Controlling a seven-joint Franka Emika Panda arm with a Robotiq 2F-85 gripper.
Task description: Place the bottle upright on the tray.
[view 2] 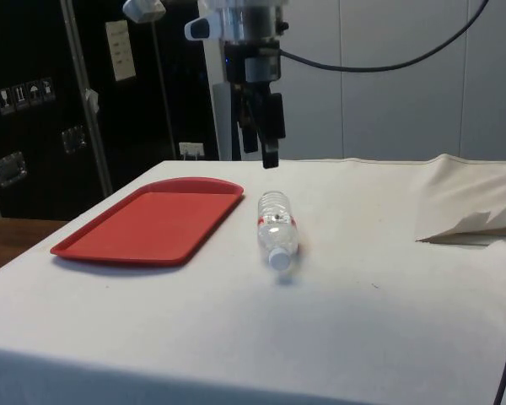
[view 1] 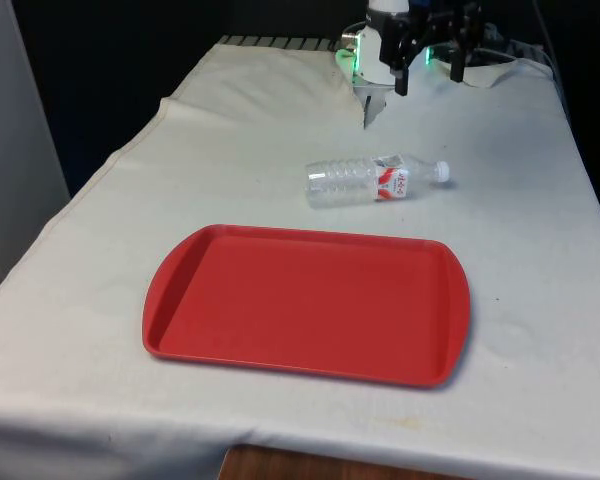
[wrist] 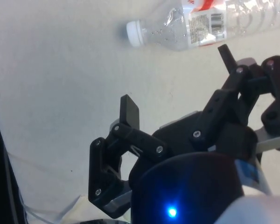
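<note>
White cloth covers the table [view 1: 540,250], w/ a fold bunched up at one end. Red tray [view 1: 305,305] lies flat on it, nothing on it. Clear plastic bottle [view 1: 375,181] lies on its side on the cloth, just beyond the tray's far edge & apart from it, white cap [view 1: 442,171] pointing to the front view's right. Label [wrist: 205,18] is white w/ red shapes & a barcode; small print on it can't be read, no brand legible. In the side view the bottle [view 2: 277,228] sits beside the tray [view 2: 152,221], cap toward the camera. Gripper [view 2: 264,139] hangs in the air above the cloth, behind the bottle, touching nothing. Jaws stand wide apart, black fingers [wrist: 129,112] spread w/ nothing between them. Dark cabinet behind in the side view carries small stickers, text unreadable
</note>
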